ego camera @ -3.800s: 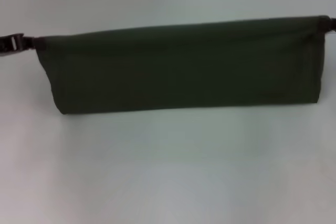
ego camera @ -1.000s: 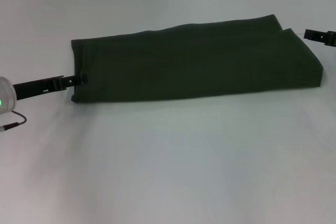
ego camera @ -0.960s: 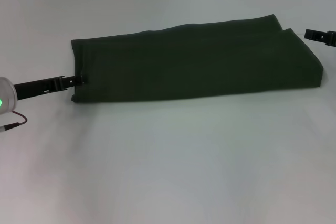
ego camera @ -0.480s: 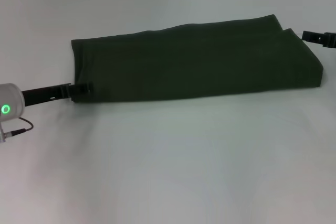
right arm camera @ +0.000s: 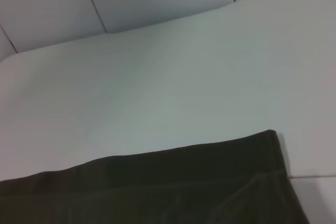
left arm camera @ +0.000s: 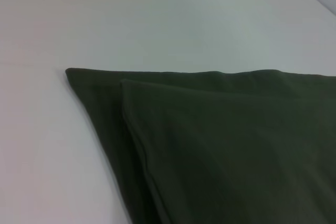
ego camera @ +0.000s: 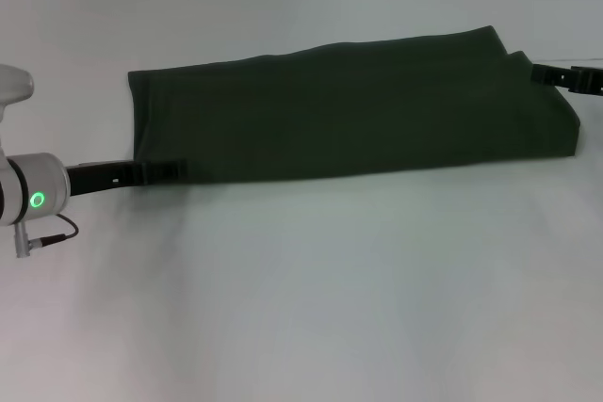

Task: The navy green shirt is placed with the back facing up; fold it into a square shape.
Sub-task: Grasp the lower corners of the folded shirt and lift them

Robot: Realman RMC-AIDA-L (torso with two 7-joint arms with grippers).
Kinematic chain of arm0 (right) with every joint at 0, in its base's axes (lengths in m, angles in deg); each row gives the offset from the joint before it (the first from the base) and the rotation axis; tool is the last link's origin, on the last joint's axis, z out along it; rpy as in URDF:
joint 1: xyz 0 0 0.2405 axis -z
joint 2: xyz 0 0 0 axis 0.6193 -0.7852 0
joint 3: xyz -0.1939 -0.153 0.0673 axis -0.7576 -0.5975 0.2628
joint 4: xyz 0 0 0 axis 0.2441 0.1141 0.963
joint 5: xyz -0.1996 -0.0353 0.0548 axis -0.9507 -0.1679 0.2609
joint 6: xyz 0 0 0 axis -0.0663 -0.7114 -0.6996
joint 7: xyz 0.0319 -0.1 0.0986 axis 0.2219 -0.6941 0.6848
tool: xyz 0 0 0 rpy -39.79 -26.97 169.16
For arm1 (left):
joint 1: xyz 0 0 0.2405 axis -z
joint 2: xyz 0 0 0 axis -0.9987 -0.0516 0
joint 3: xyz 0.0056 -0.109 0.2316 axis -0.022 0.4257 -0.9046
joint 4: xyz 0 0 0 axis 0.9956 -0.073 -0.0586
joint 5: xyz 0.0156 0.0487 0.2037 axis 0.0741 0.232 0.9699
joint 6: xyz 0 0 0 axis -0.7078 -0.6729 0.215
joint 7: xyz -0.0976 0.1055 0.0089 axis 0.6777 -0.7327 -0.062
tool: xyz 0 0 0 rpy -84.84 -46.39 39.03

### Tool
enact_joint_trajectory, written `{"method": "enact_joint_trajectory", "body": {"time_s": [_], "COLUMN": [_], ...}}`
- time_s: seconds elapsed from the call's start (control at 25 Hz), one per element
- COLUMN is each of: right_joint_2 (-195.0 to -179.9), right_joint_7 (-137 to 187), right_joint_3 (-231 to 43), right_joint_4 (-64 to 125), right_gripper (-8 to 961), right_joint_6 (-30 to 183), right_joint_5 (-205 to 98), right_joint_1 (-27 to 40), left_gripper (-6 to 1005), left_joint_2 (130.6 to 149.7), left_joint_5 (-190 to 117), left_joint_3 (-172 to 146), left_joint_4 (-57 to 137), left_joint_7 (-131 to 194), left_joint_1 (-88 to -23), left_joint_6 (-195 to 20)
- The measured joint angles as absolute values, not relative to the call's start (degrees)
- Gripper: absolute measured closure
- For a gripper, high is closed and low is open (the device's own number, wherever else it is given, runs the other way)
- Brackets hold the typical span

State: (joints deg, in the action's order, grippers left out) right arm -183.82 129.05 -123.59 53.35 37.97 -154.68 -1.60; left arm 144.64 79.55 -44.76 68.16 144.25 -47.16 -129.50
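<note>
**One long soft shirt, two claws at its ends**

One big white flat table (ego camera: 311, 308) filled the head view. On it, toward the far side, lay the navy green shirt (ego camera: 349, 110), a dark olive cotton tee folded into one long band that ran from left to right. It still needed folding across to make a square.

Cloth like that looked soft, light and floppy. I think it would bend and sag when lifted, and the layers could slide apart. The left wrist view showed two layers stacked at one end corner, so a good hold would pinch every layer together there, close to the edge.

Next in size came the left gripper (ego camera: 170, 169), a thin black claw touching the shirt's near left corner. It was open, not pinching the cloth.

Smallest in sight was the right gripper (ego camera: 551, 73), a black claw at the far right end, touching the shirt or just above it. It was open too.
</note>
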Motion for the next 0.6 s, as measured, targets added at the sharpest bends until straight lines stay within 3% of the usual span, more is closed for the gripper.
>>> {"method": "enact_joint_trajectory", "body": {"time_s": [0.28, 0.48, 0.6], "right_joint_2": [-183.82, -183.83, -183.82], "right_joint_7": [129.19, 129.40, 129.47], "right_joint_3": [-123.58, -123.93, -124.13], "right_joint_4": [53.17, 53.17, 53.16], "right_gripper": [223, 225, 225], "right_joint_6": [37.97, 37.97, 37.94], "right_joint_5": [-154.68, -154.68, -154.68], "right_joint_1": [-1.55, -1.55, -1.49], "left_gripper": [95, 208, 347], "left_joint_2": [144.67, 144.67, 144.67], "left_joint_5": [79.63, 79.65, 79.75], "left_joint_3": [-44.81, -44.82, -44.70], "left_joint_4": [68.16, 68.16, 68.16], "left_joint_7": [144.34, 144.22, 144.46], "left_joint_1": [-47.30, -47.60, -47.73], "left_joint_6": [-129.80, -129.89, -129.79]}}
